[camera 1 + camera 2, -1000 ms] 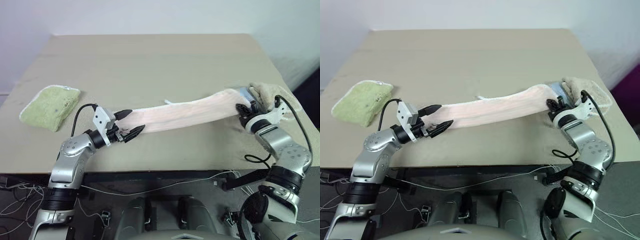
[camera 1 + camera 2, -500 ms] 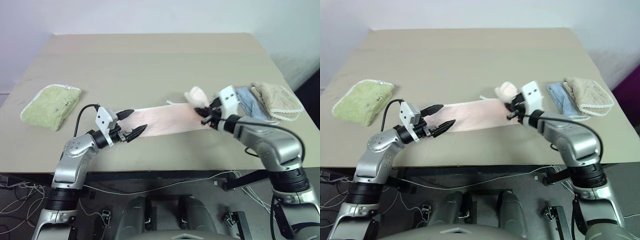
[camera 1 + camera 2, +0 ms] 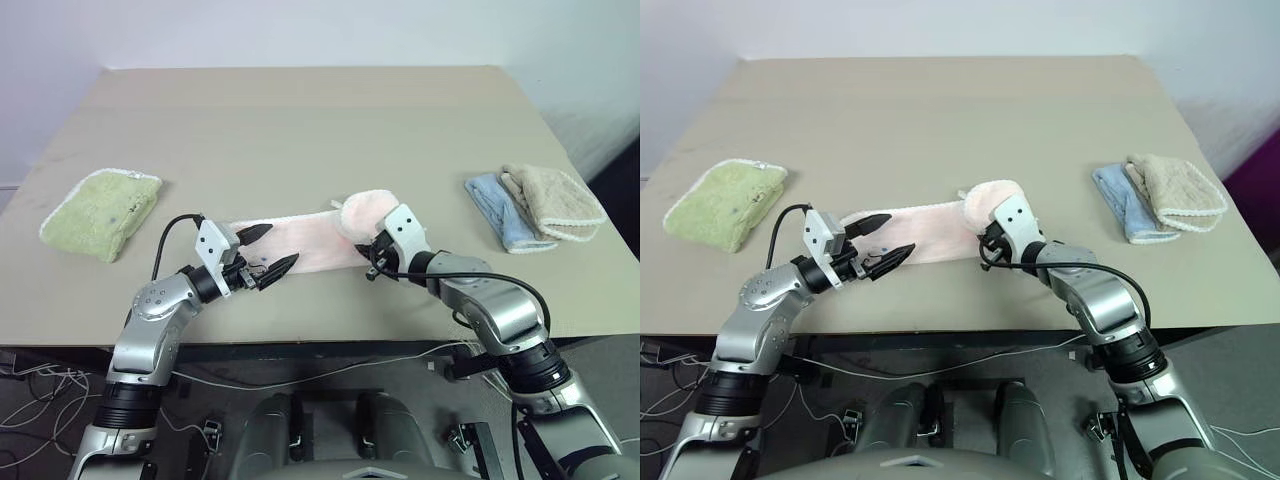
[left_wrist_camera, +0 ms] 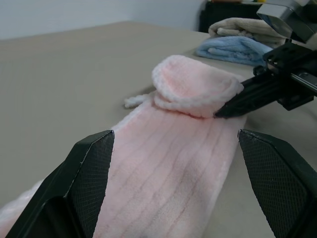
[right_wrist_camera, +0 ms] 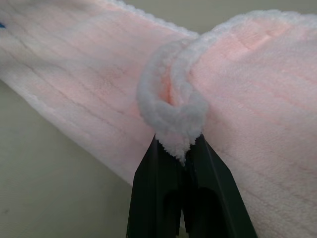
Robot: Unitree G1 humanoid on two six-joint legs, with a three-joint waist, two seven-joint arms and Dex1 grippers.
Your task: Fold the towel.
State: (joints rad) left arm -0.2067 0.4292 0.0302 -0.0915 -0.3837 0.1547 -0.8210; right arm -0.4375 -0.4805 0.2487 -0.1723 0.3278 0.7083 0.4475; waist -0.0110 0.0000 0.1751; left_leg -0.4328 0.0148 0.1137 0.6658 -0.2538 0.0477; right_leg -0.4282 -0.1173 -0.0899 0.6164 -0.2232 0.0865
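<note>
Lying stretched along the near part of the tan counter [image 3: 300, 120] is the pale pink soft towel with white scalloped edging [image 3: 300, 240], a narrow band running parallel to the counter's near edge. One end of it is doubling over onto the band, making a rounded flap roughly at the middle of the near edge.

The right gripper [image 3: 366, 258] is pinching the white edging of that flap; in the right wrist view its two black fingers [image 5: 148, 198] are sitting nearly together with the rolled hem caught between their tips. The flap is sitting partly raised rather than flat.

The left gripper [image 3: 262, 251] is hovering at the band's other end with its black fingers spread wide, one on either side of the pink cloth, gripping nothing.

Near the counter's left edge a light green terry towel [image 3: 100, 212] is lying folded, well apart from the pink one. Near the right edge a folded light blue cloth [image 3: 500, 210] is lying just beside a folded beige cloth [image 3: 552, 202], the two touching.
</note>
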